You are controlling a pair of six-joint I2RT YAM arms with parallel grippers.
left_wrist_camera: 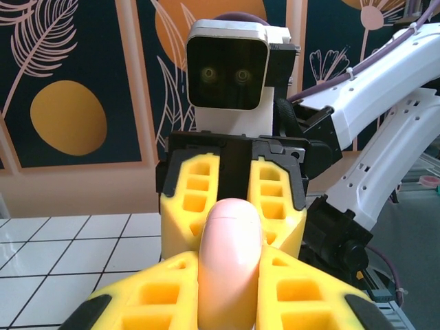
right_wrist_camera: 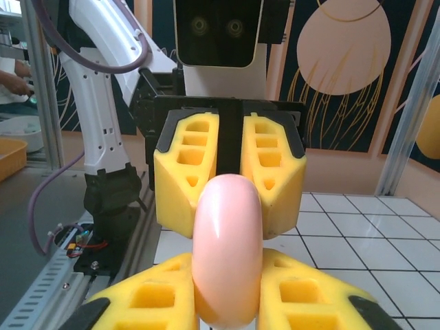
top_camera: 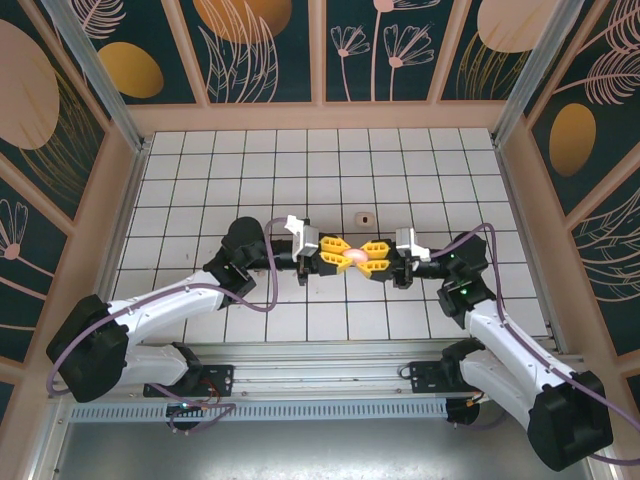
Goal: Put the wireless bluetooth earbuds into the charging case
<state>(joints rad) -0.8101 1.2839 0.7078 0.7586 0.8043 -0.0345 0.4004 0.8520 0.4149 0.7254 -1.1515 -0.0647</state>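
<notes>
At the centre of the top view, the left tool [top_camera: 343,256] and right tool [top_camera: 367,258] meet nose to nose, both clenched on the pink charging case [top_camera: 355,257], while a tiny pale object [top_camera: 366,216] lies apart on the tiled bench [top_camera: 250,170] just above them.

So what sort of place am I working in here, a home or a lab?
Likely a purpose-built robot test cell, not a home: a white tiled table boxed in by floral-print wall panels on aluminium posts, with a mounting rail at the near edge.
</notes>
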